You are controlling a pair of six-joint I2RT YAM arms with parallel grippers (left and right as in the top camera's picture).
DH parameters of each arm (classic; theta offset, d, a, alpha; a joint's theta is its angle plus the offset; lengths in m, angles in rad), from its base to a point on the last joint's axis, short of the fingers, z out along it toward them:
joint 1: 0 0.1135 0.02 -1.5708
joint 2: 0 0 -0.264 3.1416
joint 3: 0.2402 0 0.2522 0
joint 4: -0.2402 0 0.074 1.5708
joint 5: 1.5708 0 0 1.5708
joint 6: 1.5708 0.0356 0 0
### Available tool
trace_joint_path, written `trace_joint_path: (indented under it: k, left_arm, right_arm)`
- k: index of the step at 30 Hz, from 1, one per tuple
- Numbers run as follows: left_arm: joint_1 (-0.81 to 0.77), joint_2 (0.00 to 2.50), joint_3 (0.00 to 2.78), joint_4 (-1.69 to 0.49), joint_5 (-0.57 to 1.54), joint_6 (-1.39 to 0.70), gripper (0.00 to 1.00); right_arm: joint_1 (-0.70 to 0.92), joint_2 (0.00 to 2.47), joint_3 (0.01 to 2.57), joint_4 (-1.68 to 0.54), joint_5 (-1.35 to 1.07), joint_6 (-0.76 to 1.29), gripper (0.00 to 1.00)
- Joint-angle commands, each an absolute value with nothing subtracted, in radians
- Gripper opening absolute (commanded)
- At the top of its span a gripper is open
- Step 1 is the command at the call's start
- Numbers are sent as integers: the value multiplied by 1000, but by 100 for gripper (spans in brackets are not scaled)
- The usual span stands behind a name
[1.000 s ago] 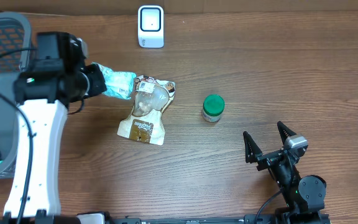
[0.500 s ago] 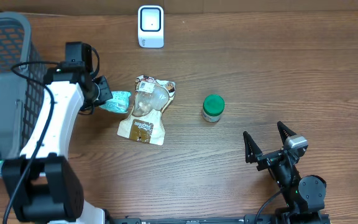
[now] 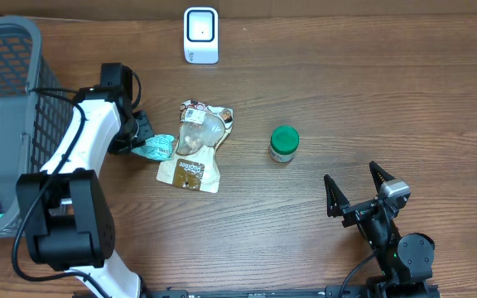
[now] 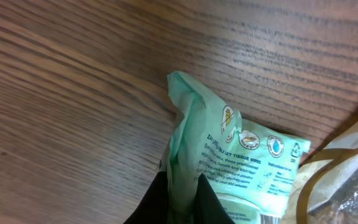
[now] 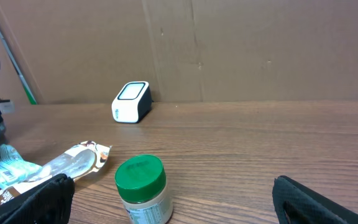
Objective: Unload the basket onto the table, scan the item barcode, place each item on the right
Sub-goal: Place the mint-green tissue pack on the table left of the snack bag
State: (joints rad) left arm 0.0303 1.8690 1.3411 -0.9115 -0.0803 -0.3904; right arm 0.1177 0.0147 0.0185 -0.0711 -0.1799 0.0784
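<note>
**Left arm** [image 3: 79, 151]: white shell links, black joints and base block, black cables looped alongside. **Left hand** [image 3: 145, 141]: black fingers [image 4: 213, 208]. **Right arm** [image 3: 397, 244]: black throughout, with a round joint housing and a small silver cap. **Right hand** [image 3: 354, 190]: two tapered black fingers [image 3: 331, 199].

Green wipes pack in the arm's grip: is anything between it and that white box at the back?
Nothing visible blocks it. Bare table separates the wipes pack, held by the left gripper, from the white scanner; the brown pouch lies alongside, just off that line.

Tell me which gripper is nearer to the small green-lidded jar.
Right. The right gripper stands open, diagonally near the jar; the left gripper, shut on a mint-green wipes packet, is farther off, beyond the brown pouch.
</note>
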Motion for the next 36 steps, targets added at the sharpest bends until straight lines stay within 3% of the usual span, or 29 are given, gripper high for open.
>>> trace_joint_path:
  k: [1,6,14,29,32,34,36]
  left_arm:
    - [6,1885,1341,-908,-11,-404,4]
    - [-55,1885,1341,-902,99,-396,4]
    - [-173,1885,1341,-898,93,-398,4]
    - [-144,1885,1341,-931,20,-480,4]
    - [-146,1885,1341,-942,40,-479,39]
    - [-146,1885,1342,-953,59,-472,52]
    - [-144,1884,1351,-973,60,-467,54]
  right_arm:
    - [112,3,8,-66,-184,77,100]
    - [112,3,8,-66,-184,77,100]
    - [112,3,8,-66,-184,77,100]
    - [112,3,8,-66,-184,77,100]
    - [112,3,8,-66,-184,77,100]
    - [112,3,8,-66,-184,77,100]
    - [112,3,8,-66,-184,77,100]
